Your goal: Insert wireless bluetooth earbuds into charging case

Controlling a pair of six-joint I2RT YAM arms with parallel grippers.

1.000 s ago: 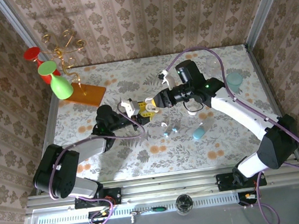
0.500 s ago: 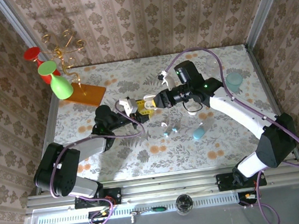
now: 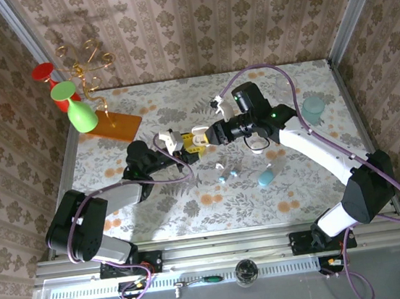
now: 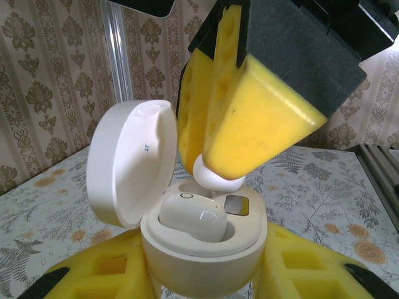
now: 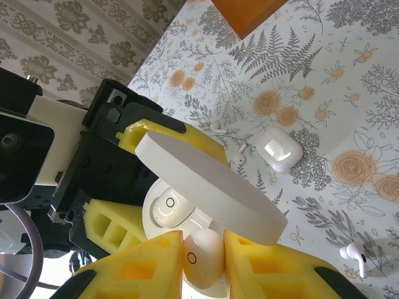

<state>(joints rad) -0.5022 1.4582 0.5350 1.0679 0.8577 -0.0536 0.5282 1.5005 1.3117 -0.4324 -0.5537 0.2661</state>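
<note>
My left gripper (image 4: pixel 202 277) is shut on a round white charging case (image 4: pixel 206 255), its yellow pads on either side of the base. The lid (image 4: pixel 131 162) stands open to the left. One glossy white earbud (image 4: pixel 193 217) sits in the near slot. My right gripper (image 5: pixel 202 265) is shut on a second white earbud (image 5: pixel 202 256) and holds it just above the case's other slot, where it shows as a white earbud tip (image 4: pixel 215 179) under the yellow fingers (image 4: pixel 262 118). Both grippers meet over the table's middle, left gripper (image 3: pixel 172 144) beside right gripper (image 3: pixel 197 138).
On the table lie a white pillow-shaped case (image 5: pixel 279 149), a stemmed white earbud (image 5: pixel 352 254), two small cyan-tipped pieces (image 3: pixel 227 177) and a light-blue capsule (image 3: pixel 265 178). A teal cup (image 3: pixel 314 108) stands at the right, an orange-based rack (image 3: pixel 113 124) with glasses at the back left.
The right gripper has edged slightly left toward the case with the earbud in it. The left gripper holds the case still.
</note>
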